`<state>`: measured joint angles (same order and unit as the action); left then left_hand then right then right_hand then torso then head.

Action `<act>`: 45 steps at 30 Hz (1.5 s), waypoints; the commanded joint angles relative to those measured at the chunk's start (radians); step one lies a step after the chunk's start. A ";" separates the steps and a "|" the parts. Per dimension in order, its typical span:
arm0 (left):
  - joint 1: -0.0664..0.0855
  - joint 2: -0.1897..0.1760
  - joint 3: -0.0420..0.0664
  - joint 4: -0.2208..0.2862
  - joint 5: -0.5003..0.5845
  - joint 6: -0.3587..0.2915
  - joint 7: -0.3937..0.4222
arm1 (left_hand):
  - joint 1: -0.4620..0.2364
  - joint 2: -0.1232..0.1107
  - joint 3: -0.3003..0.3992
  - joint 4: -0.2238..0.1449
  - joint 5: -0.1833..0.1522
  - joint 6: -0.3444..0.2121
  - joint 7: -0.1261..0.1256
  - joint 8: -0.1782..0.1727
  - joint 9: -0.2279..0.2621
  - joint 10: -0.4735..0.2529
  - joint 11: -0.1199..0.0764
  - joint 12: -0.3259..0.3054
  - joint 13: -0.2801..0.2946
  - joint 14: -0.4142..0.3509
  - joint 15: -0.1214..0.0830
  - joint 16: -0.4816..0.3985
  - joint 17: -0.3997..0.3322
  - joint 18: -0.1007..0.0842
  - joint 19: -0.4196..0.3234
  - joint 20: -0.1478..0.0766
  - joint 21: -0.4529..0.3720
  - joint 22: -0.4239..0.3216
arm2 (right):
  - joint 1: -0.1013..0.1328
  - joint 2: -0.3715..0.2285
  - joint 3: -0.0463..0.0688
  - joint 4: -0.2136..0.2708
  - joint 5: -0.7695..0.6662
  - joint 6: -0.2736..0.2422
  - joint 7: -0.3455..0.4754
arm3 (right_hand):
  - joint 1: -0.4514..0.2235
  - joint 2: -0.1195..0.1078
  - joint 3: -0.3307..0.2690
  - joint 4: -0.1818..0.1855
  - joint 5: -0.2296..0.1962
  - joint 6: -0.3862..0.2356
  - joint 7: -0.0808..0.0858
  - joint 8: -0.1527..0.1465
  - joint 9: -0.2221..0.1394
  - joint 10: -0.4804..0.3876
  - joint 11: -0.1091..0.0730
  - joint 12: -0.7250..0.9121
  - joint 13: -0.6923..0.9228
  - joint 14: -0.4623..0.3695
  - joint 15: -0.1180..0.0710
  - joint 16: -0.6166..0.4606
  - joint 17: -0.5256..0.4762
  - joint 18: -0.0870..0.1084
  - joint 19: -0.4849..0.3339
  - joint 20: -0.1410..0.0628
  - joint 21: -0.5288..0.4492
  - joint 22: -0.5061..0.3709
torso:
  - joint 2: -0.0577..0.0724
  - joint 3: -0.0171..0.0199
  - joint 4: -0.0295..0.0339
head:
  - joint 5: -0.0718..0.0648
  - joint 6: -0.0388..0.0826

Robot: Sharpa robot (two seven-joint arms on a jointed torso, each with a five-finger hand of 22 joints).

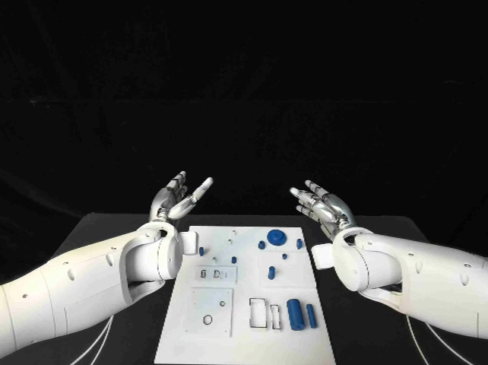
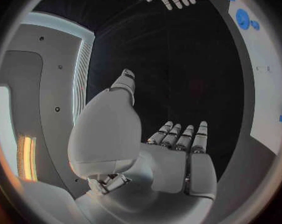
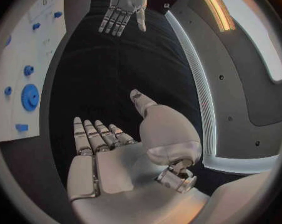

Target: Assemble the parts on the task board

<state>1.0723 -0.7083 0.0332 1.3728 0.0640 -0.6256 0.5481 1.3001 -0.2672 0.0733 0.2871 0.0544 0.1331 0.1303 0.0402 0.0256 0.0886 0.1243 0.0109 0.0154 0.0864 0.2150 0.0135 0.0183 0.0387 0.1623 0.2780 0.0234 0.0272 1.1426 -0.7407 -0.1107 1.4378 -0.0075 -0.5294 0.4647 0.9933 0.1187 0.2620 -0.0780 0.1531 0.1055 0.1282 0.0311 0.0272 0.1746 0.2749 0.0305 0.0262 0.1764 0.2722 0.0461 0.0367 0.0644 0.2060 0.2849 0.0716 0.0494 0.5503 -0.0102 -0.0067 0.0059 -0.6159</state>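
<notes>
Head view: the white task board (image 1: 244,304) lies mid-bench, reaching toward the near edge, with blue parts (image 1: 276,236) scattered on it. The left robot hand (image 1: 181,198) and right robot hand (image 1: 323,204) are raised beyond the board's far corners, fingers spread wide, holding nothing.

Left wrist view: empty palm; a round blue part, perhaps a gear (image 2: 242,18).

Right wrist view: fingers apart, nothing held.

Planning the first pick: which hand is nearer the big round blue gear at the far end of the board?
Right. The right hand hovers open just past the board's far right corner, close to the gear. The left hand hovers open off the far left corner, farther away.
</notes>
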 commanded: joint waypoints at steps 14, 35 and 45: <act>0.008 -0.063 0.012 0.075 -0.057 0.117 0.008 | 0.183 0.106 0.145 0.001 -0.004 0.413 0.142 0.179 0.098 0.462 0.132 0.102 0.045 0.477 0.018 0.176 0.106 0.080 0.458 0.013 0.160 0.078 | 0.085 -0.003 -0.028 -0.097 -0.542 0.125 -0.052 | 0.220 -0.089 0.208 -0.205 -0.023 0.699 0.136 0.221 0.129 0.799 -0.074 0.109 0.035 0.756 -0.115 0.224 0.106 0.117 0.573 -0.023 0.312 0.139 | 0.048 -0.0061 0.0363 | -0.024 -0.015; 0.041 -0.155 0.022 0.224 -0.101 0.200 -0.038 | 0.237 0.098 0.255 -0.064 -0.004 0.736 0.089 0.286 0.147 0.932 0.045 0.149 0.050 0.876 -0.086 0.319 0.191 0.146 0.733 -0.033 0.275 0.099 | 0.152 -0.001 -0.020 -0.091 -1.264 0.191 -0.331 | 0.183 -0.205 0.231 -0.177 0.044 0.852 0.058 0.213 0.141 1.073 -0.167 0.037 0.048 1.146 -0.236 0.326 0.209 0.121 0.720 -0.134 0.621 0.316 | 0.131 -0.0227 0.0746 | -0.065 -0.013; 0.043 -0.195 0.029 0.304 -0.099 0.211 -0.046 | 0.227 0.093 0.260 -0.062 -0.004 0.736 0.091 0.281 0.144 0.933 0.046 0.139 0.049 0.874 -0.084 0.315 0.192 0.145 0.733 -0.034 0.273 0.096 | 0.162 0.006 -0.018 -0.072 -1.537 0.297 -0.463 | 0.161 -0.251 0.248 -0.143 0.023 0.865 0.044 0.194 0.154 1.038 -0.178 0.033 0.054 1.310 -0.267 0.578 0.408 0.117 0.847 -0.173 0.764 0.403 | 0.158 -0.0344 0.0877 | -0.083 -0.015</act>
<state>1.1132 -0.9019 0.0608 1.6672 -0.0277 -0.4455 0.5058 1.5303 -0.1646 0.3273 0.2235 0.0539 0.8638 0.2214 0.3248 0.1715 1.0155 0.1680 0.1557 0.0660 0.9563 0.1305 0.3272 0.2083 0.1739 0.8884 0.2450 0.2921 0.1249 1.3036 -0.7360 -0.1295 1.3647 -1.3870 -0.3078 0.0826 1.1562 -0.1247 0.5108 -0.2269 0.1830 0.9629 0.1735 0.2297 0.1805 1.2200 0.0959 0.0655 0.0786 1.4614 0.0051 0.6027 0.4296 0.1787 1.0460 0.1110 0.8278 0.4471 0.6967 -0.0396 0.0755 -0.0743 -0.6305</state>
